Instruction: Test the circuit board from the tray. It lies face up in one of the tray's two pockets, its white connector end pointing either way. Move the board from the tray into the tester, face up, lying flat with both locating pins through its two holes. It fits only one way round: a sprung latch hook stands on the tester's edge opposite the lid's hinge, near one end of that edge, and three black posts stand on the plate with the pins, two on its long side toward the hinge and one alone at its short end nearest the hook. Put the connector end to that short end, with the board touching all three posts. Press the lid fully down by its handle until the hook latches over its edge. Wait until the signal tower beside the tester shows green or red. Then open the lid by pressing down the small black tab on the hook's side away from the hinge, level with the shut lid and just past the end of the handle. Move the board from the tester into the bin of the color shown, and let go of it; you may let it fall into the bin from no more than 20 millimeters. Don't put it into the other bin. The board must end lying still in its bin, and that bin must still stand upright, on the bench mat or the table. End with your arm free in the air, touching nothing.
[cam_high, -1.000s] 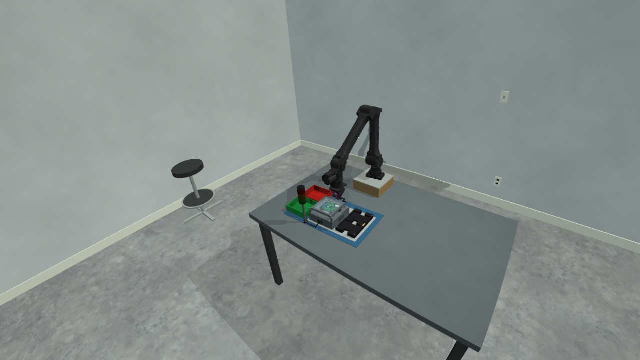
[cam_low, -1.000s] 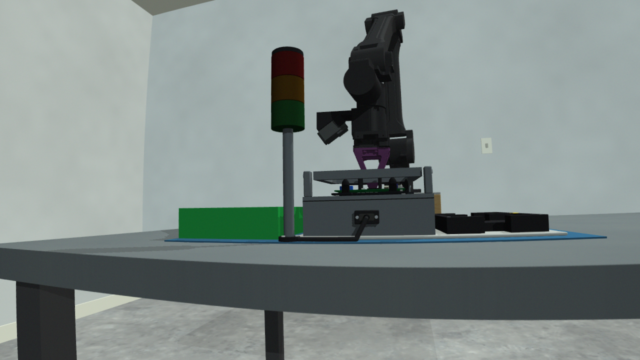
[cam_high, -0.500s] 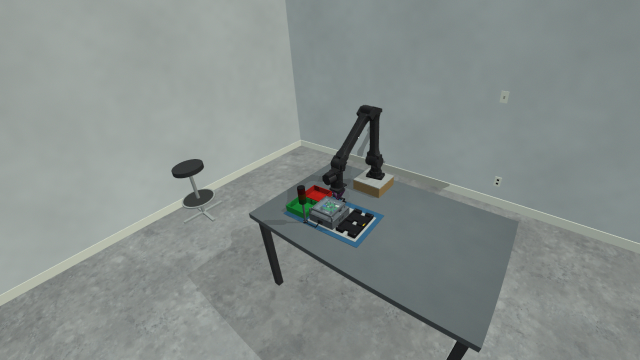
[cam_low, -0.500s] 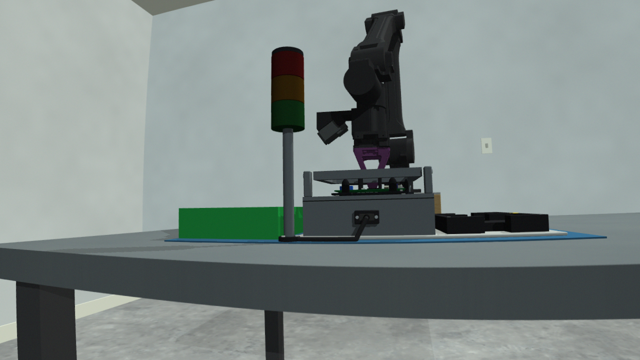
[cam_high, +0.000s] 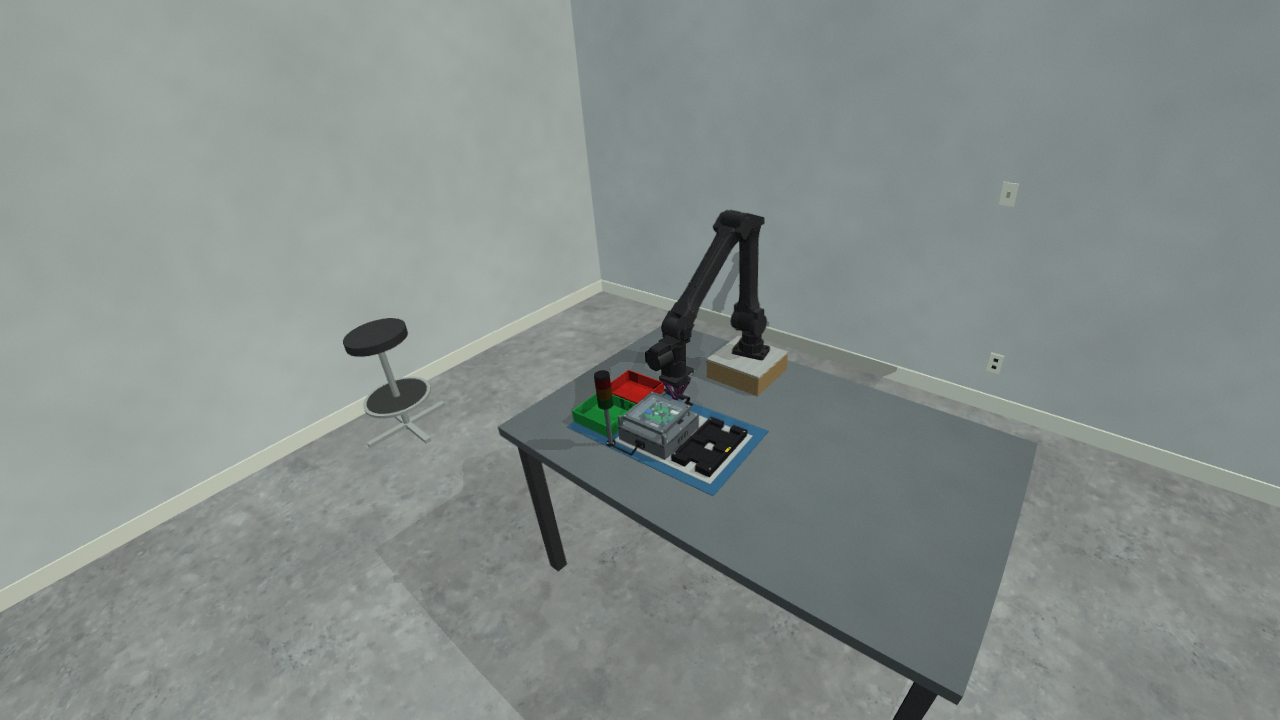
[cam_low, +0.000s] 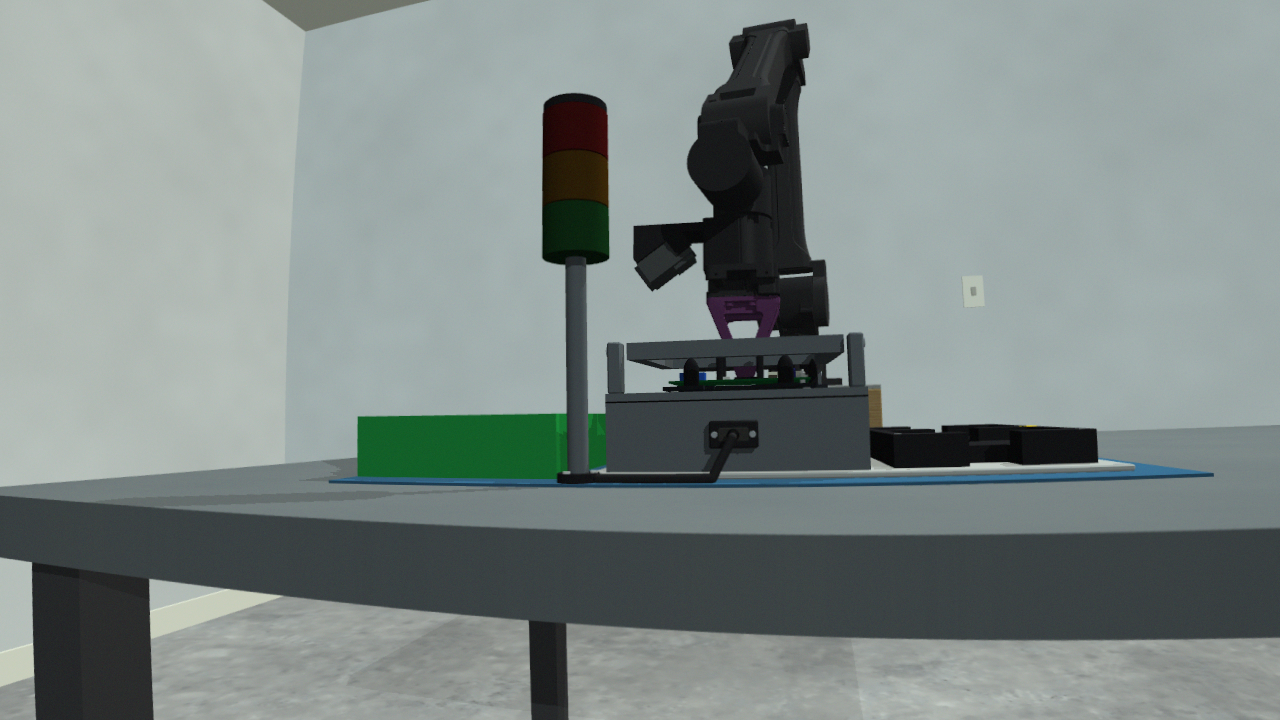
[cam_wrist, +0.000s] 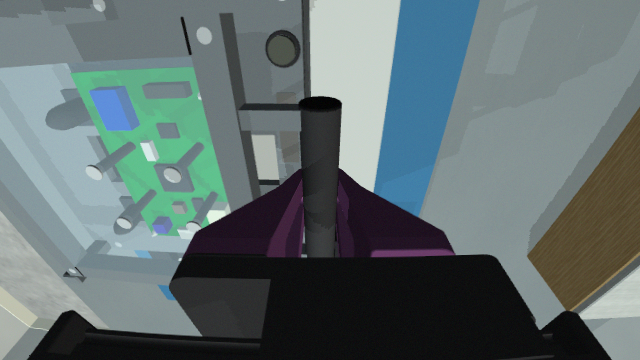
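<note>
The green circuit board (cam_wrist: 150, 145) lies face up in the grey tester (cam_high: 659, 425), seen through the clear lid (cam_low: 735, 349). The lid lies nearly level over the board, with its probe pins just above it. My gripper (cam_wrist: 320, 178) is shut on the lid's dark round handle (cam_wrist: 320, 165) at the tester's edge toward the arm's base. In the exterior view the purple fingers (cam_low: 742, 322) reach down behind the lid. The signal tower (cam_low: 575, 179) stands beside the tester with red, amber and green segments all dim. The latch hook is not clear in any view.
The green bin (cam_low: 456, 445) and the red bin (cam_high: 637, 385) stand left of the tester on the blue mat. The black tray (cam_high: 711, 443) lies to the tester's right with both pockets empty. The arm's wooden base block (cam_high: 747, 368) stands behind the mat.
</note>
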